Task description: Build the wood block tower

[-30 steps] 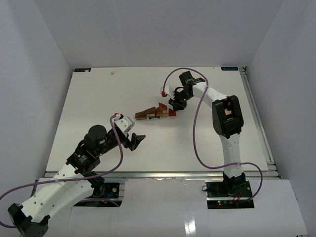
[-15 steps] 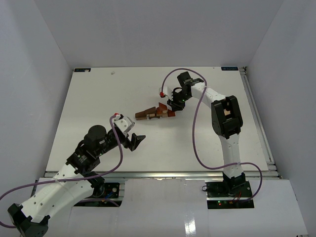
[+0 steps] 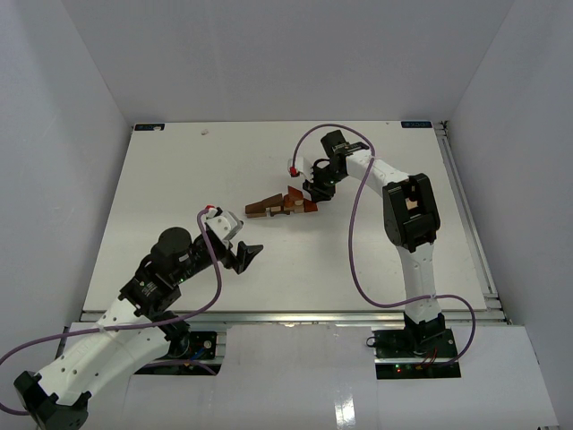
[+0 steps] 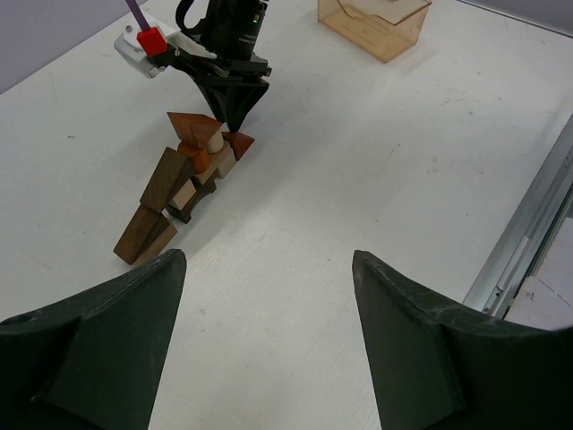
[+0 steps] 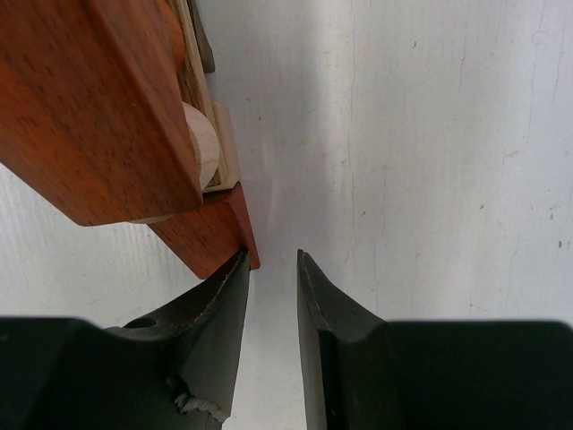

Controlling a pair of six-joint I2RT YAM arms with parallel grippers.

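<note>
Mid-table, a little right of centre: wood block tower, a low run of tan, red-brown and dark brown pieces lying on the white table. Dark wedges sit at its left end and a red-brown wedge at its right.

Right pincer points down at the right end of the run. Its jaws are drawn almost together, with only a thin slit between them and nothing in it. In the right wrist view, one fingertip sits just beside the corner of the red-brown wedge; contact cannot be told.

Left pincer hangs nearer the front edge, well apart from the blocks. Its jaws are spread wide and empty, with bare table between them.

Around:
- A purple cable loops off the right arm over the table's right half.
- A clear amber box shape lies beyond the blocks in the left wrist view, well apart from them. What it is cannot be told.

Edges:
- A metal rail runs along the right side.
- White walls close in the left, back and right.
- Bare surface lies left of the blocks and behind them, and between the blocks and the left pincer.
</note>
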